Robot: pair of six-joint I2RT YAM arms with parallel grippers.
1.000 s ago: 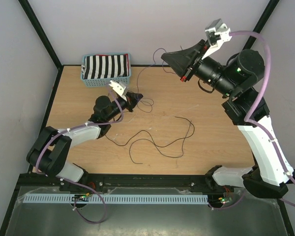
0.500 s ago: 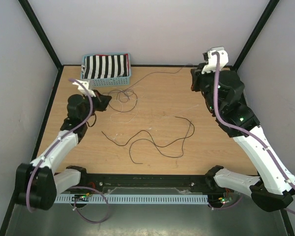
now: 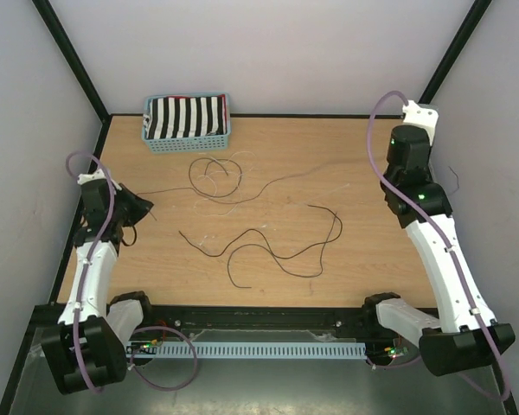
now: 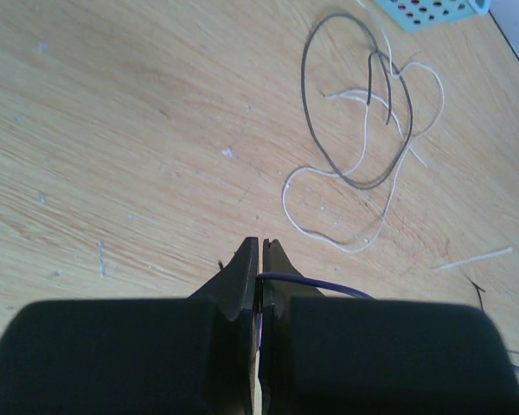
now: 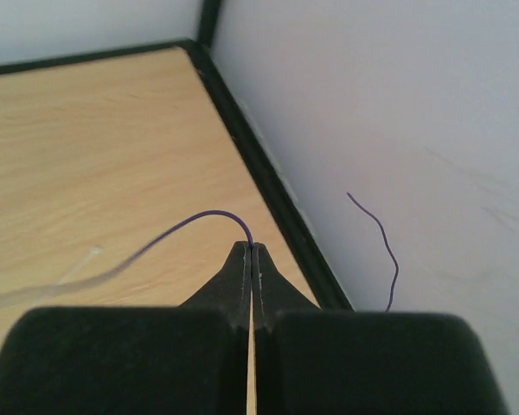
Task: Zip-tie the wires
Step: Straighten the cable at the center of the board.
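Several thin wires lie on the wooden table: a pale and dark loop bundle [image 3: 214,175] [image 4: 359,130] near the back and a long black curling wire [image 3: 277,246] in the middle. My left gripper [image 3: 145,204] [image 4: 259,246] is at the table's left edge, shut on one end of a thin purple-dark wire [image 4: 320,284]. This wire [image 3: 277,182] runs across the table to the right. My right gripper [image 5: 253,247] is raised by the right wall, shut on the wire's other end [image 5: 190,225]. A short tail [image 5: 381,238] [image 3: 454,177] sticks out against the wall.
A blue basket [image 3: 227,130] with a black-and-white striped cloth stands at the back left. Black frame rails [image 5: 268,173] edge the table, with walls close on both sides. A short pale strand [image 4: 476,257] lies near the loops.
Both arms swung outward, the left to the left edge and the right to the right wall. The held wire is drawn out across the table. The loop bundle stays behind.
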